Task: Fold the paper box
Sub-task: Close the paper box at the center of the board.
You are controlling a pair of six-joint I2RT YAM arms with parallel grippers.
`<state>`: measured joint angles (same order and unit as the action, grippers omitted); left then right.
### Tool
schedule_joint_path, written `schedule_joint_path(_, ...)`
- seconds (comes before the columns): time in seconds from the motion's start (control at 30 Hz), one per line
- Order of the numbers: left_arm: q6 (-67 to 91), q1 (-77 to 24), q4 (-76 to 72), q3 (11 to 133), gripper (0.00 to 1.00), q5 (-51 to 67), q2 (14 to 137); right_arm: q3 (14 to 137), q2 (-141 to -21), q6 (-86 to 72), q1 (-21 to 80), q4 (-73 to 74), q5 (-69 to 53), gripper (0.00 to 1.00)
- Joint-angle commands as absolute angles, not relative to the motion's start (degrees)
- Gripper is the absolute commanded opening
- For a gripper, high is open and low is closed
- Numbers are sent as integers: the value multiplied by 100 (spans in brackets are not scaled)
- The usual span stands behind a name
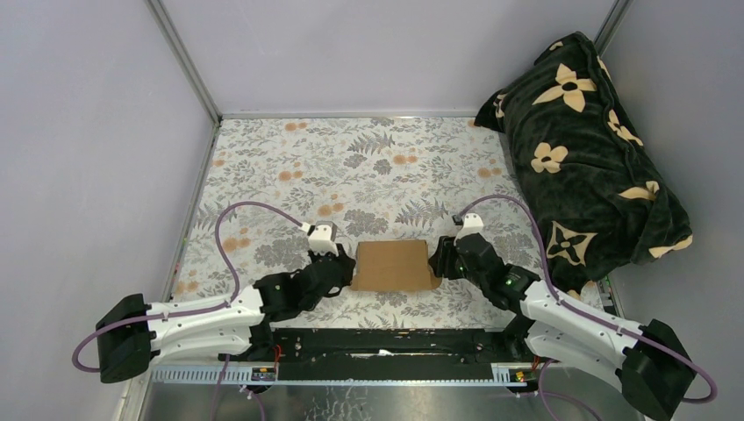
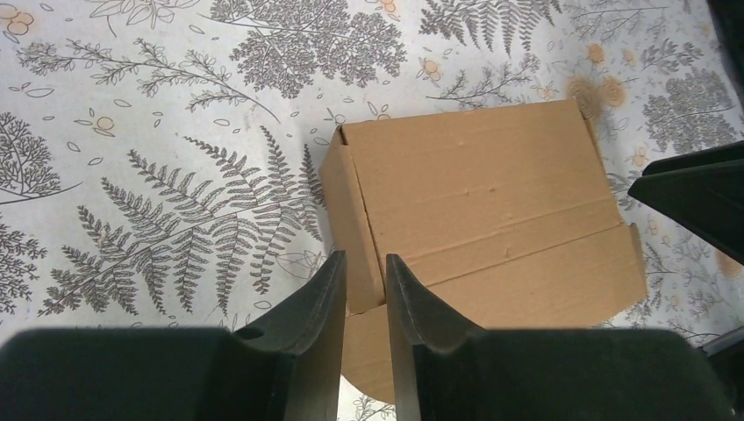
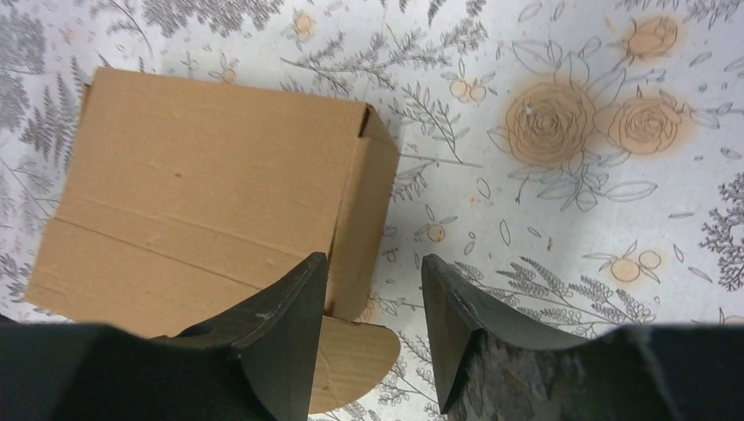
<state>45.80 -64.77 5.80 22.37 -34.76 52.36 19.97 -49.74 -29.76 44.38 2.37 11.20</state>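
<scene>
A tablecloth (image 1: 368, 167) printed with grey ferns and orange flowers lies spread flat. A dark plush blanket (image 1: 588, 149) with cream flowers is bunched along its far right side, against a plain grey wall (image 1: 693, 105).

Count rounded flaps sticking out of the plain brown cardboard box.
2 on the brown cardboard box: one flap at its near-left corner, another at its near-right; others may be hidden.

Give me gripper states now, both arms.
Left gripper: jaws narrowly apart at the paper box corner; grip cannot be told.
Right gripper: jaws open, holding nothing.
</scene>
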Motion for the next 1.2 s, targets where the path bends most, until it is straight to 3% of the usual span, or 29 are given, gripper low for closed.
schedule_joint_path(0.0,4430,-6442,20,2330,29,-3506,5088,2483,-4866,-2747,4399,416,1179,52)
schedule_joint_path(0.47,4470,-6434,-320,2283,41,-3011,5806,2520,-5873,-2743,4395,174,259,53)
schedule_joint_path(0.87,4597,-6399,-646,2304,39,-2748,6871,2612,-6486,-2757,4401,314,240,51)
schedule_joint_path(1.17,4573,-6387,-575,2333,39,-2681,6660,2726,-6643,-2730,4396,473,230,50)
